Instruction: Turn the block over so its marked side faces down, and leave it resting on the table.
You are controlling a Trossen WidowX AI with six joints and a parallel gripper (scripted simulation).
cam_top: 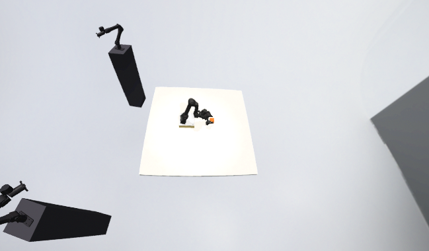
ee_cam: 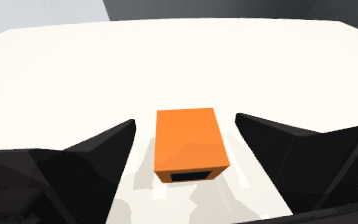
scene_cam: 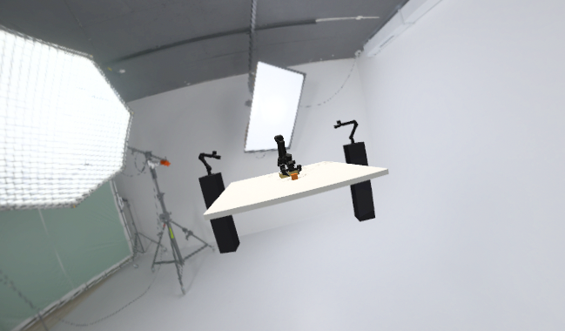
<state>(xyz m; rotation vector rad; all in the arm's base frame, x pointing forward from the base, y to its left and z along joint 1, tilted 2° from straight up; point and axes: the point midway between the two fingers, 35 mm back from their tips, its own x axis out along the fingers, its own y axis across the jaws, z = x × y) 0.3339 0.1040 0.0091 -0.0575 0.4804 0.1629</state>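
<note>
The orange block (cam_top: pixel 211 120) (scene_cam: pixel 294 176) (ee_cam: pixel 187 137) rests on the white table (cam_top: pixel 223 158) (scene_cam: pixel 258 192) (ee_cam: pixel 55 75). In the wrist view its top face is plain orange. Its dark square mark (ee_cam: pixel 191 176) is on the upright side that faces the gripper's base, seen at a steep slant. My gripper (ee_cam: pixel 186 120) is open wide. One finger stands on each side of the block, with a gap between each finger and the block in the wrist view. The block's underside and far side are hidden.
The arm (cam_top: pixel 191 102) (scene_cam: pixel 279 145) stands on a small base plate (cam_top: pixel 186 126) on the table. Black pedestals (cam_top: pixel 127 76) (cam_top: pixel 71 219) carrying other arms stand off the table. A light stand (scene_cam: pixel 163 209) is in the background.
</note>
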